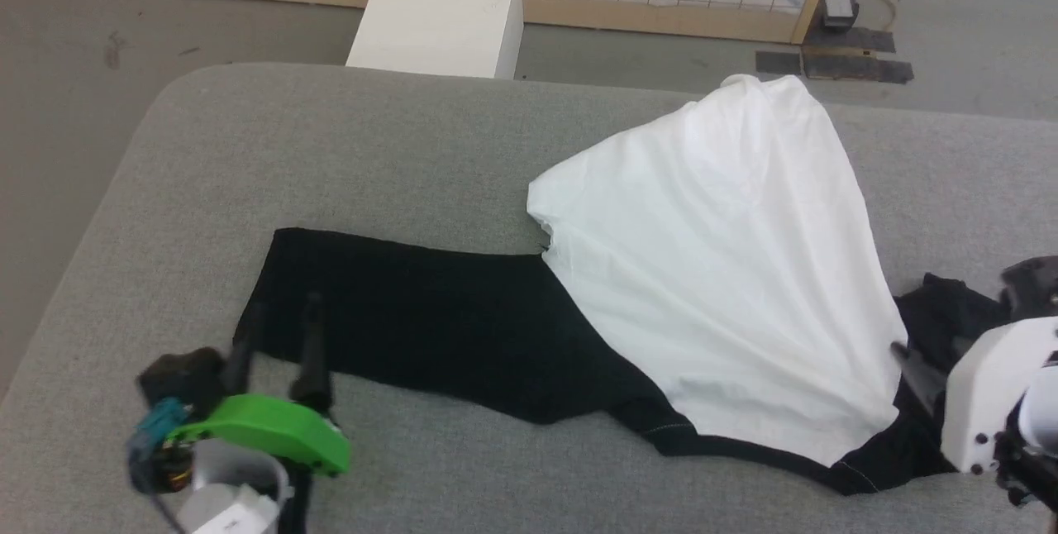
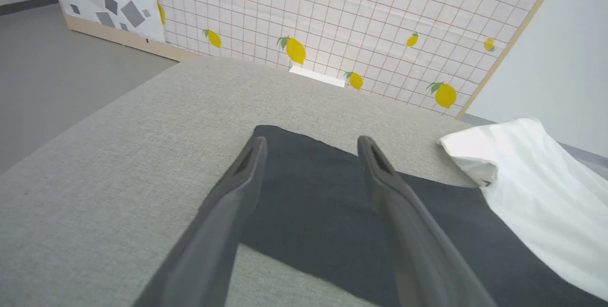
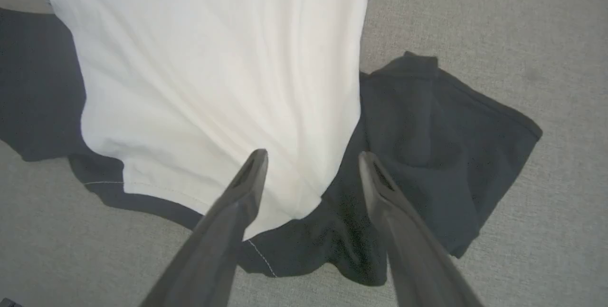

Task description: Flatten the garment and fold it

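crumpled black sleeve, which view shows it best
Right wrist view: the whole crumpled sleeve lies beside the white body, folds and edges plain. Head view catches just a part at the right edge, partly hidden. Left wrist view faces the flat sleeve instead.

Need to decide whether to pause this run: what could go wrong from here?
The right sleeve lies crumpled beside the open right gripper; folding now may trap creases. The garment is gathered into ridges, its far end at the far edge of the grey surface; a pull might drag it off. The open left gripper hovers over the left sleeve; a shallow pinch could slip.
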`<state>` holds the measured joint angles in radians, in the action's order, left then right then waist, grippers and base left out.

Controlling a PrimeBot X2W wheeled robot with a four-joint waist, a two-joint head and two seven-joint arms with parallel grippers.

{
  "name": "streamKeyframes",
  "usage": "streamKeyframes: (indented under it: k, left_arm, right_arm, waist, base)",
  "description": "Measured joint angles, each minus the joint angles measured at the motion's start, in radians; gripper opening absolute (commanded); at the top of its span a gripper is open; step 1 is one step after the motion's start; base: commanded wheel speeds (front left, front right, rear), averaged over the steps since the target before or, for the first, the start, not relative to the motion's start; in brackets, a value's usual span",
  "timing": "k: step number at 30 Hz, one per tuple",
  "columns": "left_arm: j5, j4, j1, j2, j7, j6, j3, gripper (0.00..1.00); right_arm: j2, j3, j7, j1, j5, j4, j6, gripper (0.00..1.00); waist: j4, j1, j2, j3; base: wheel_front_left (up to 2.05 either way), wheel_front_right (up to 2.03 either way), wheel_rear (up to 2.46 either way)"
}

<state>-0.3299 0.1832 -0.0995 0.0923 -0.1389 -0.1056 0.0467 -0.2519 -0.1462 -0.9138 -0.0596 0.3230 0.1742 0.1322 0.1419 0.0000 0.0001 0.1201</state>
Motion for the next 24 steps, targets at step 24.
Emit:
streamKeyframes:
  k: [24]
  left_arm:
    - [-0.017,0.092,-0.222,0.017,0.863,-0.005,-0.536,1.00]
  right_arm:
    - [0.143,-0.128,0.080,0.043,-0.105,0.068,0.000,1.00]
  waist:
    - [-0.099,0.0000,0.0000,0.036]
  base:
    - [0.00,0.00,0.00]
